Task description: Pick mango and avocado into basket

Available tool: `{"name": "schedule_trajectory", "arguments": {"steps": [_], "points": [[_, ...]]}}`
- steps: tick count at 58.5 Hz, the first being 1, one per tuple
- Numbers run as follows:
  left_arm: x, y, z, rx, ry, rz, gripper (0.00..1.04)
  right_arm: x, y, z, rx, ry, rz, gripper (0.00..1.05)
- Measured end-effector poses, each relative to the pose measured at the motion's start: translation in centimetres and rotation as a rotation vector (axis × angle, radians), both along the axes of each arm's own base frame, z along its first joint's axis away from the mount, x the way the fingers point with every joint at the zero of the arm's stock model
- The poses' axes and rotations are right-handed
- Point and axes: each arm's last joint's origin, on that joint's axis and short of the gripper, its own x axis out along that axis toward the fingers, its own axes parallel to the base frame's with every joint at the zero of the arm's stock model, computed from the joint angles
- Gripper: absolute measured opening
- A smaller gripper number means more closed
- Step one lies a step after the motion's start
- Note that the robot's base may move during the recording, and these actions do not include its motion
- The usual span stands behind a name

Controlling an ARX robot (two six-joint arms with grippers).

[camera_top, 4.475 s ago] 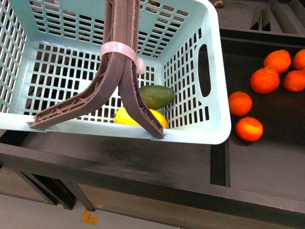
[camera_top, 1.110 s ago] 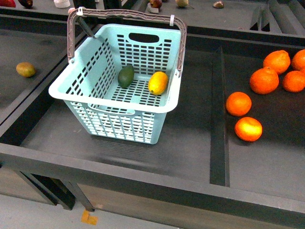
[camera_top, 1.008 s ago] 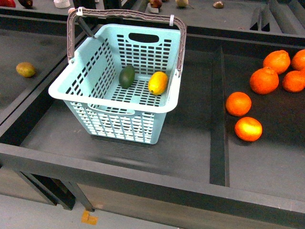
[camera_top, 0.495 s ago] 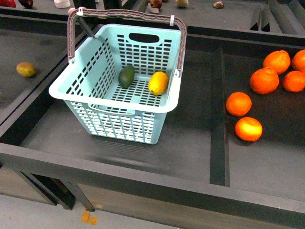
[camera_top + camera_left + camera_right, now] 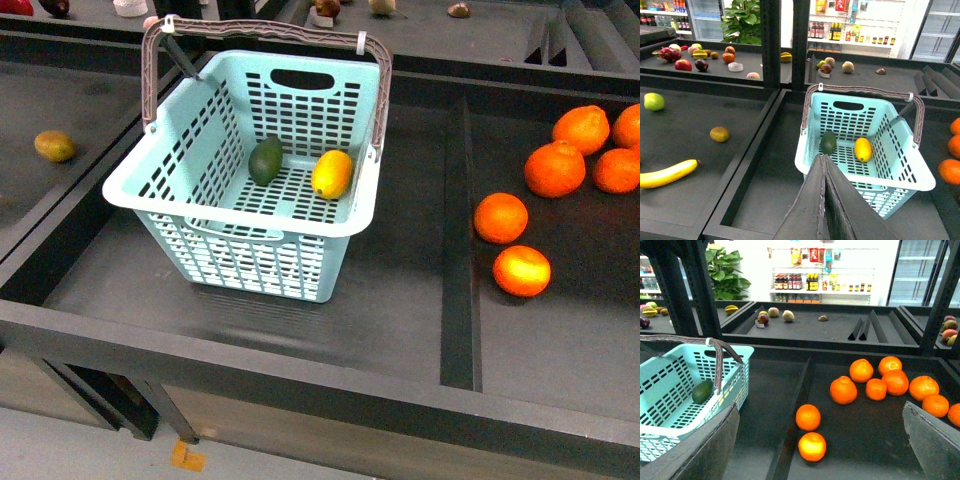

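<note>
1. Pale teal slotted plastic basket [image 5: 250,215], close against the lens seconds ago, is now sitting centre-left of the front view.
2. Bright yellow oval mango [image 5: 332,174] and dark green tapered avocado [image 5: 265,160] are lying inside (task looking complete).
3. Left gripper [image 5: 824,161] is showing pressed closed, empty; right gripper [image 5: 820,440] is gaping wide.

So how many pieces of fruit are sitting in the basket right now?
2. The avocado and the mango lie apart on the floor of the basket, the mango to the avocado's right. The near wall could hide something small.
</note>
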Motion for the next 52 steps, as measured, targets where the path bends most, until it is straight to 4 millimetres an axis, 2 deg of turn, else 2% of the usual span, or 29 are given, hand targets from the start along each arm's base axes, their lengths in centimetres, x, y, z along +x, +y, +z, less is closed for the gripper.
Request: {"name": "schedule_trajectory", "arguments": {"steps": [52], "points": [[-0.38,0.00,0.17,0.000,-0.028,0.000,0.03,0.00,0.00,0.00,0.000,0.000,0.000,0.97]]}}
